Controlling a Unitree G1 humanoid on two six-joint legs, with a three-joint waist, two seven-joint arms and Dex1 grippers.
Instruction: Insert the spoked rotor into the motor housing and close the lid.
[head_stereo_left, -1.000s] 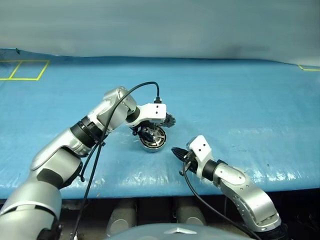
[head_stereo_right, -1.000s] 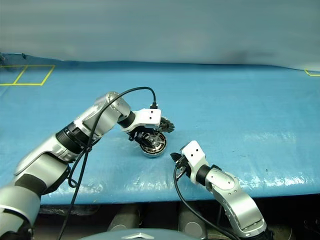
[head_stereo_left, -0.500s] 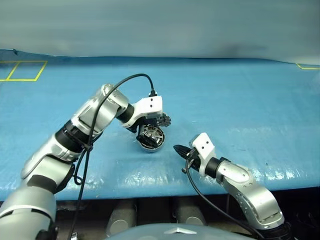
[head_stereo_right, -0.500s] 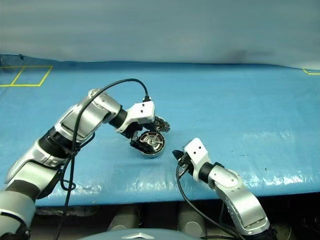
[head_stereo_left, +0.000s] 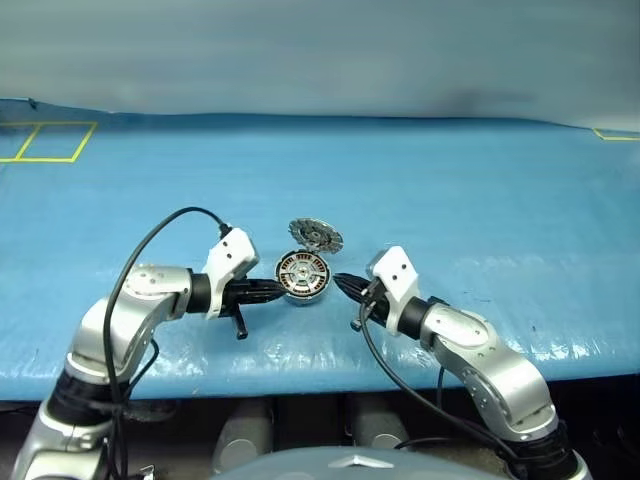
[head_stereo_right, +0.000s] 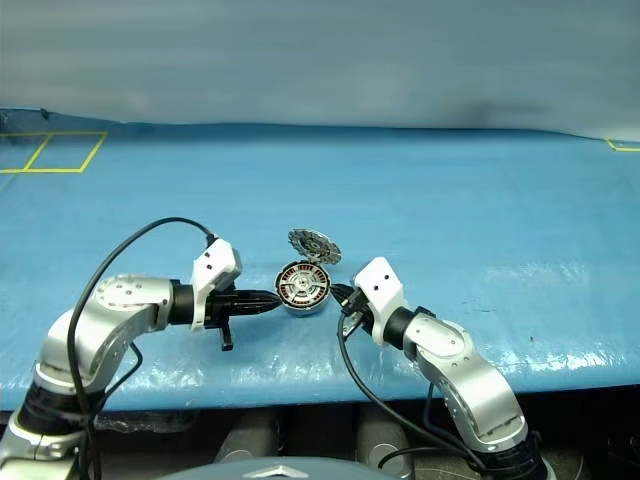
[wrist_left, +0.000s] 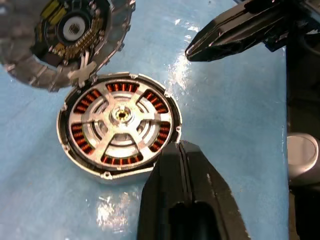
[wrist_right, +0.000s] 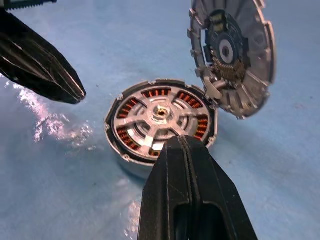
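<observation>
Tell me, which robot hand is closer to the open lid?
Right, though not by much. The right gripper sits just below and right of the lid. The left gripper is on the housing's other side, lower left of the lid.

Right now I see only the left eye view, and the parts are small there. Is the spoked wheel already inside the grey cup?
Observer: Yes. In the left wrist view the spoked wheel sits inside the cup, and copper windings show between its spokes.
Operator: Is the lid closed over it?
Observer: No. In the right wrist view the lid stands tilted up at the cup's rim, with its inner side and dark centre in view.
Operator: Do the jaws hold anything?
Observer: No. The wrist views show the left gripper and the right gripper with jaws shut and empty, close to the cup.
</observation>
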